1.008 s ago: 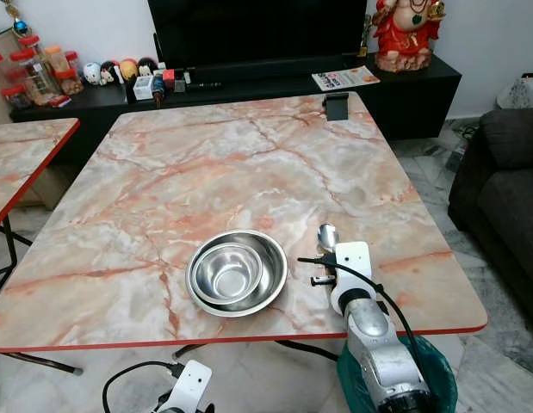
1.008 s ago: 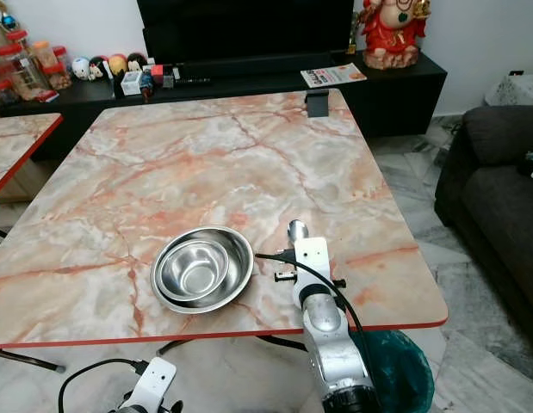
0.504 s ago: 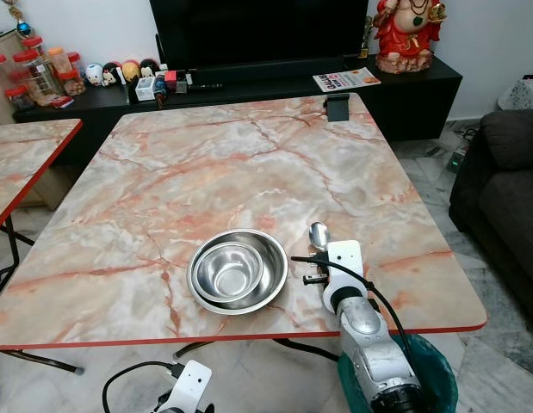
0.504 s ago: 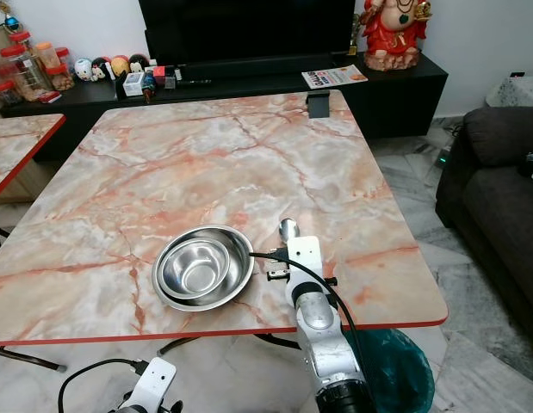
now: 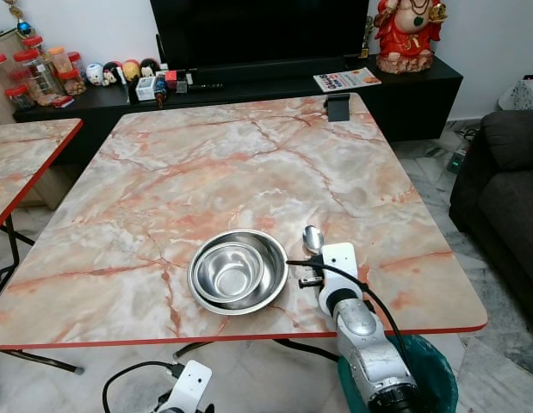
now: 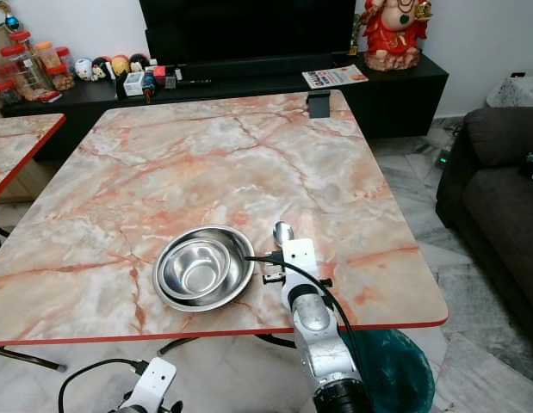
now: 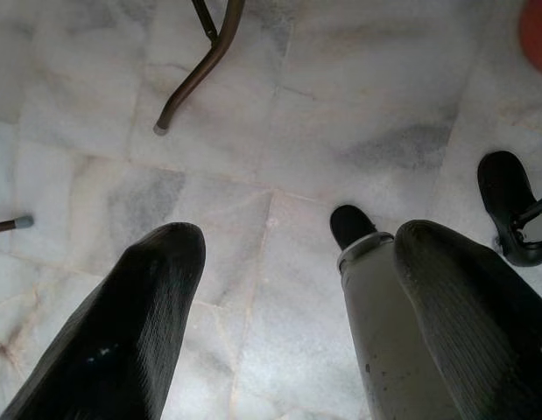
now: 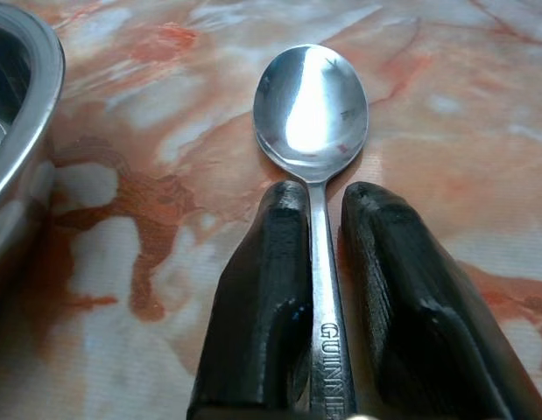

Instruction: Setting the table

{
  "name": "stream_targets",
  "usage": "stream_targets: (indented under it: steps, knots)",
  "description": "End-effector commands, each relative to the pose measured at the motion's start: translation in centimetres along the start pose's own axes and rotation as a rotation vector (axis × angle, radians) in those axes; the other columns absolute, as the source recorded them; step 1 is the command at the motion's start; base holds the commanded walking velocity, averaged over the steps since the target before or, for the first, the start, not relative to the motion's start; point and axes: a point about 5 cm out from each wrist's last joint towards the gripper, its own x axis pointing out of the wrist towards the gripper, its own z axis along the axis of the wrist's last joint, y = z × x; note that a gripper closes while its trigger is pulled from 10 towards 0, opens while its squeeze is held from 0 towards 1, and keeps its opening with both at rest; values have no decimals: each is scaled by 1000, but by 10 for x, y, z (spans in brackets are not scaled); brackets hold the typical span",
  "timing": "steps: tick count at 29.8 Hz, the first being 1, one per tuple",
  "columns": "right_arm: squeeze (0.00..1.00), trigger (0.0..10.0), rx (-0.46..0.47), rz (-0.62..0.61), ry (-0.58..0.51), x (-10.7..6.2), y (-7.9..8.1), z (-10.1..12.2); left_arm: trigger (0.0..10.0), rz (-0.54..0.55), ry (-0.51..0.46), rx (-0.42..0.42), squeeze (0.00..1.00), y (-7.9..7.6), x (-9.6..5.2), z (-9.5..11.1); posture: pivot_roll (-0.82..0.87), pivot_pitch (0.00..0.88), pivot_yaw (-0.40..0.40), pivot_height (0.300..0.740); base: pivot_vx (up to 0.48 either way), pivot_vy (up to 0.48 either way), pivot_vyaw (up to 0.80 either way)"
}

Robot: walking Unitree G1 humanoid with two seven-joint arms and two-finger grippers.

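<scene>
Two nested steel bowls (image 5: 238, 271) sit near the front edge of the marble table (image 5: 214, 163). A steel spoon (image 8: 313, 105) points away from me, just right of the bowls, low over the tabletop. My right gripper (image 8: 323, 197) is around the spoon's handle, its black fingers (image 8: 262, 280) on both sides with a gap at the right. The spoon's bowl (image 5: 312, 237) sticks out past the white wrist mount (image 5: 339, 260). The outer bowl's rim (image 8: 25, 131) lies close beside the spoon. My left gripper (image 7: 288, 254) hangs open below the table, over the tiled floor.
A small black stand (image 5: 337, 107) sits at the table's far edge. A second marble table (image 5: 25, 155) is at the left and a dark sofa (image 5: 507, 189) at the right. A green bin (image 5: 438, 379) stands under the front right corner. Table legs (image 7: 200, 70) cross the floor.
My right gripper has carried the spoon a little to the left, closer to the nested bowls. The bowls and my left arm have stayed put.
</scene>
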Motion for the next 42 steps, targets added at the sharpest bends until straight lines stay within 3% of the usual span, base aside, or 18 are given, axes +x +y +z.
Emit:
stream_targets:
  steps: [1,13,15,16,27,34,42]
  knots:
    - [1000,10000,11,14,11,1,5,-1,10000,12,19,2,0,4,-1,-4,-26,2,91,740,0,0,0]
    - [1000,10000,20,10,-16,1,5,4,10000,10,20,3,0,4,-1,-4,-25,2,90,740,0,0,0]
    - [953,10000,18,1,-35,1,4,7,10000,10,20,2,0,4,-1,-4,-25,2,90,740,0,0,0]
    - [0,10000,36,-6,-107,1,3,17,10000,11,20,1,0,4,-1,-4,-23,0,89,740,0,0,0]
    - [0,10000,90,-2,-368,-6,2,55,10000,14,6,-4,0,5,-1,-1,-29,0,92,740,0,0,0]
    - [0,10000,87,-1,-395,-7,2,58,10000,15,7,-16,0,5,0,-1,-28,0,89,740,0,0,0]
    - [0,10000,88,10,-440,-8,3,63,10000,16,9,-24,0,5,0,0,-27,0,86,740,0,465,0]
